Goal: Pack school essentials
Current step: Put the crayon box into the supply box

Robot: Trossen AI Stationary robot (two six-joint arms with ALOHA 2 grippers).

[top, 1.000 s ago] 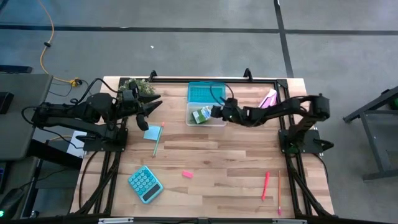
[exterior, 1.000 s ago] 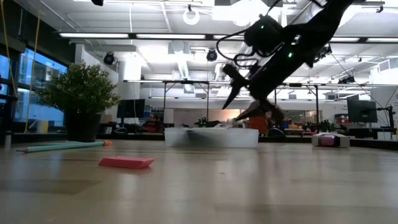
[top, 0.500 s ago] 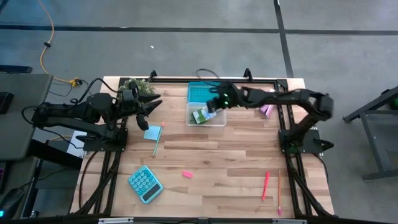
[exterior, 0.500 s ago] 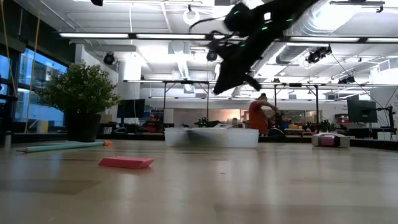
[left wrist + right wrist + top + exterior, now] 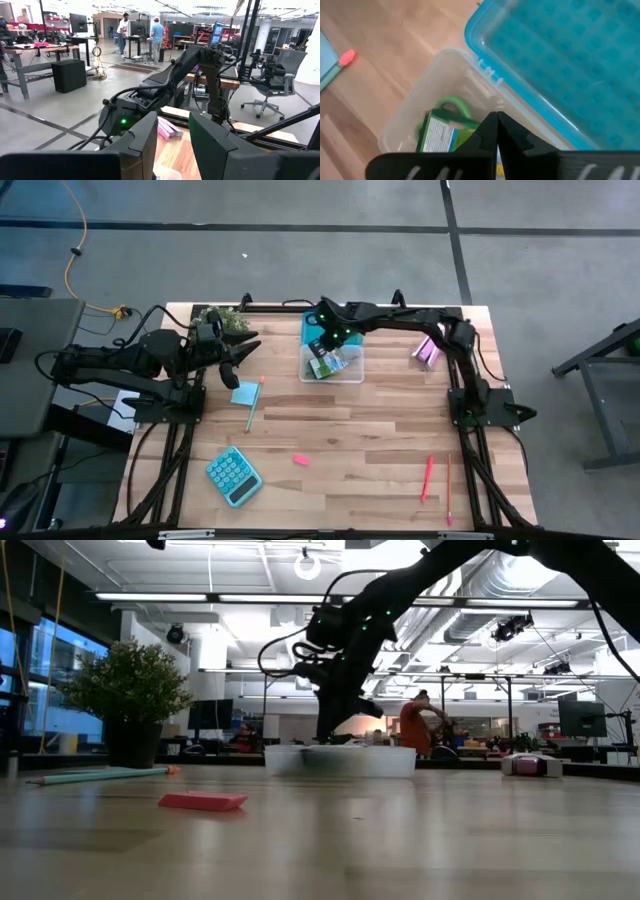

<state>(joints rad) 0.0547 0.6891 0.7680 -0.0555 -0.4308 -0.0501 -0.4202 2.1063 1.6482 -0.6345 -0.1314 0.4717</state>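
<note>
From above, our right gripper [image 5: 322, 321] hangs pinched together, empty, over the clear plastic bin's [image 5: 352, 373] rear edge; green-handled scissors [image 5: 322, 366] lie inside. Our left gripper [image 5: 243, 350] waits half-parted above the light-blue square note pad [image 5: 244, 393]. Right wrist: fingertips [image 5: 496, 131] meet.

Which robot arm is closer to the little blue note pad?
Left. The left end effector hovers high above the note pad, while the right end effector is off to the side at the clear box.
</note>
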